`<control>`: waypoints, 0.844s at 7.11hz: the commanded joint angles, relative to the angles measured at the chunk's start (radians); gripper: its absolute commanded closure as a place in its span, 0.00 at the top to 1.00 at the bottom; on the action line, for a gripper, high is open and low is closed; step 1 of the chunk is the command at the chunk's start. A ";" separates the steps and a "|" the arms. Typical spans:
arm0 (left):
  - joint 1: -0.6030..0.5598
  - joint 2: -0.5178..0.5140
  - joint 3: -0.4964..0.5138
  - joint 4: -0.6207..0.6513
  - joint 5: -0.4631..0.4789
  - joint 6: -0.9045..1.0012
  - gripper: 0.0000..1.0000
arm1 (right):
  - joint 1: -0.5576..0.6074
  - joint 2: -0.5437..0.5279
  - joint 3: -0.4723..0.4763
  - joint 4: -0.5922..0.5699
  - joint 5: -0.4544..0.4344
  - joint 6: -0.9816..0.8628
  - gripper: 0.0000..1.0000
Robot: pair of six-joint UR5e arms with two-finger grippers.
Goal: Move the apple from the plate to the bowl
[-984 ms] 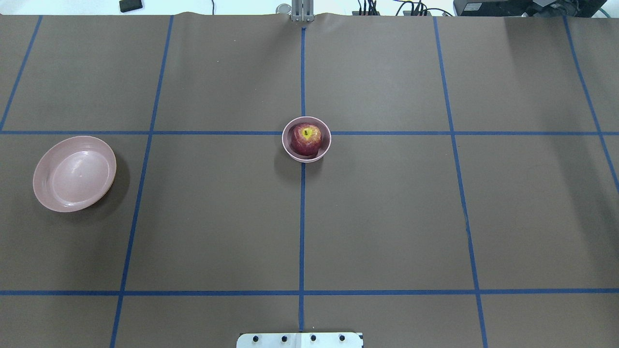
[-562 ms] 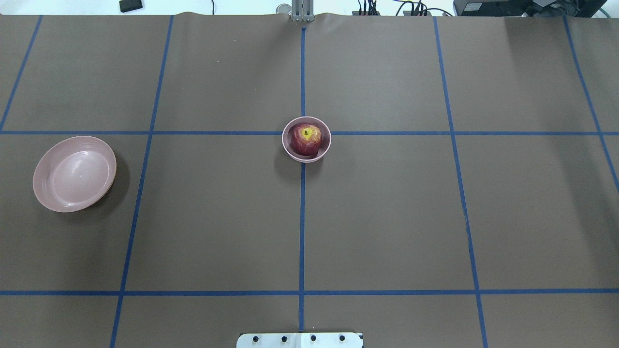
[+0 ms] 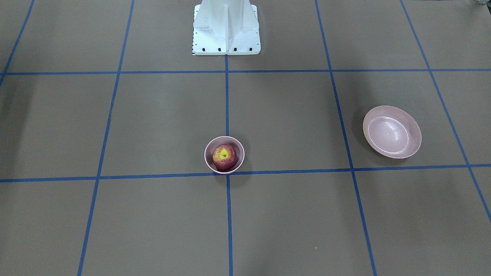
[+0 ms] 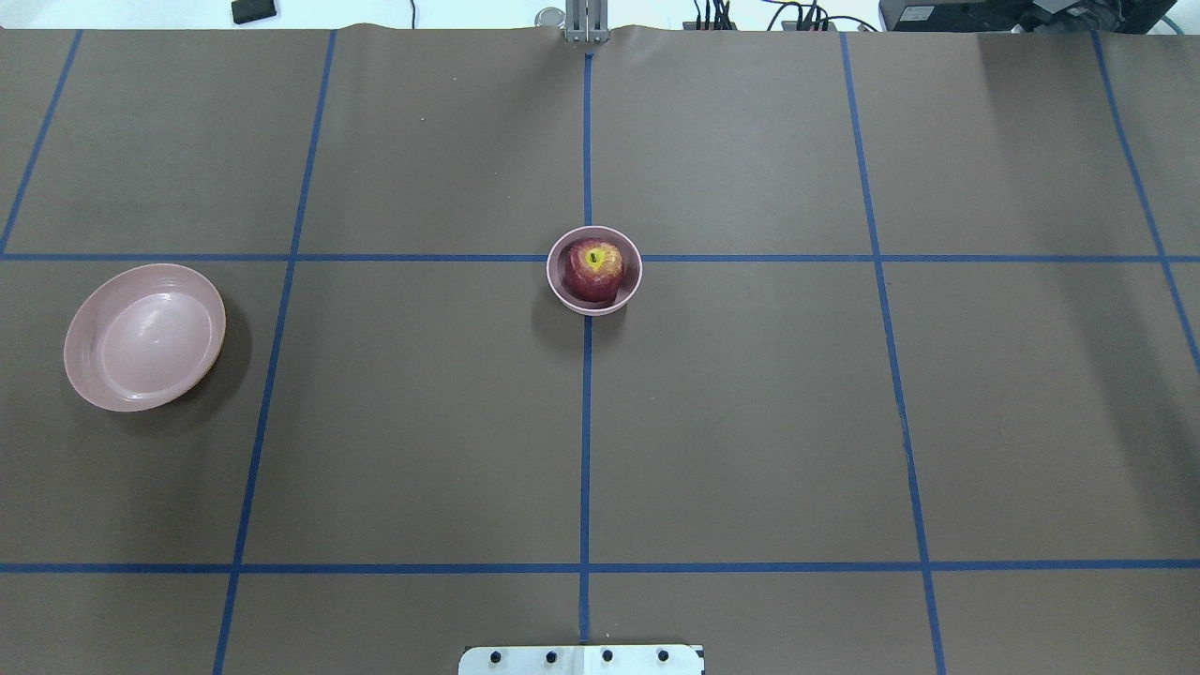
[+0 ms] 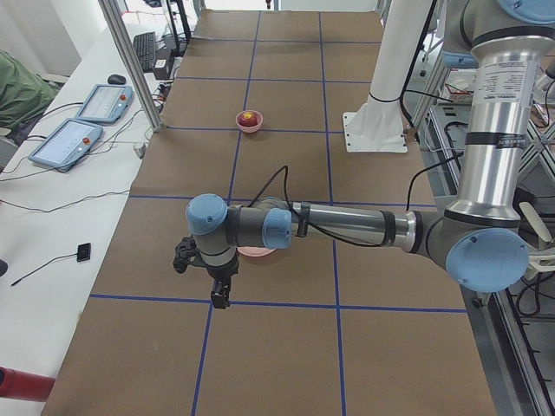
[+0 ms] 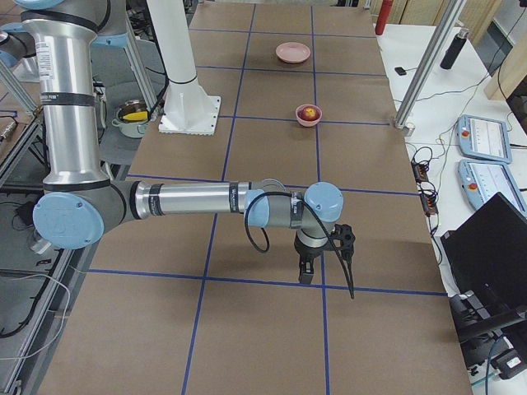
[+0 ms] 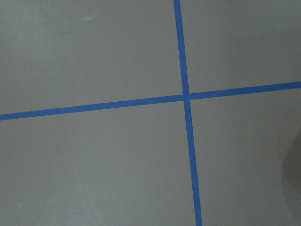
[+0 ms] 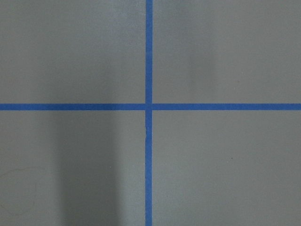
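The dark red apple (image 4: 594, 270) with its yellow stem patch sits inside the small deep pink bowl (image 4: 559, 286) at the table's middle, also in the front-facing view (image 3: 224, 156). The wide shallow pink plate (image 4: 145, 336) lies empty at the left side; it also shows in the front-facing view (image 3: 391, 132). My left gripper (image 5: 219, 299) shows only in the exterior left view, hanging over the table beside the plate. My right gripper (image 6: 304, 276) shows only in the exterior right view, far from the bowl. I cannot tell whether either is open or shut.
Brown table cover with a blue tape grid. The robot's white base (image 3: 226, 28) stands at the table's near edge. Both wrist views show only tape crossings. Tablets (image 5: 100, 104) and cables lie on the white bench beyond the table.
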 commanded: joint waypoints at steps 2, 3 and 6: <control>0.000 -0.004 0.003 0.000 0.000 -0.002 0.99 | -0.001 -0.019 0.018 -0.032 -0.001 -0.014 1.00; 0.000 -0.005 0.003 0.000 0.000 -0.002 0.99 | -0.001 -0.025 0.018 -0.030 0.001 -0.014 1.00; 0.000 -0.005 0.004 0.006 0.000 -0.002 0.99 | -0.001 -0.025 0.020 -0.030 0.001 -0.008 1.00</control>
